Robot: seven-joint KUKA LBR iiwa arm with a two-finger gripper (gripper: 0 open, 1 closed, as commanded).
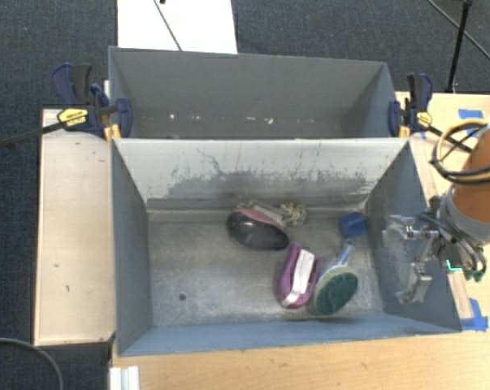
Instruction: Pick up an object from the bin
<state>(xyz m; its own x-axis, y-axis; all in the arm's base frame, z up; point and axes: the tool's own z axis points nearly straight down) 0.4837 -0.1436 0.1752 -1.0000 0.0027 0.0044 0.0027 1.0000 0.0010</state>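
Note:
My gripper point(409, 260) hangs over the bin's right sloping wall, open, with nothing between its fingers. Nearest to it, on the bin floor to its left, lies a dish brush point(336, 291) with a round dark green head and a pale handle. A small blue block point(352, 224) rests above the brush, near the back right corner of the floor. A purple and white oblong thing point(296, 276) lies just left of the brush, touching it.
A dark grey oval thing point(257, 231) with a pink strip along its top sits near the back wall, with a small beige lump point(292, 212) beside it. The arm, with its orange cover and cables, comes in over the right rim.

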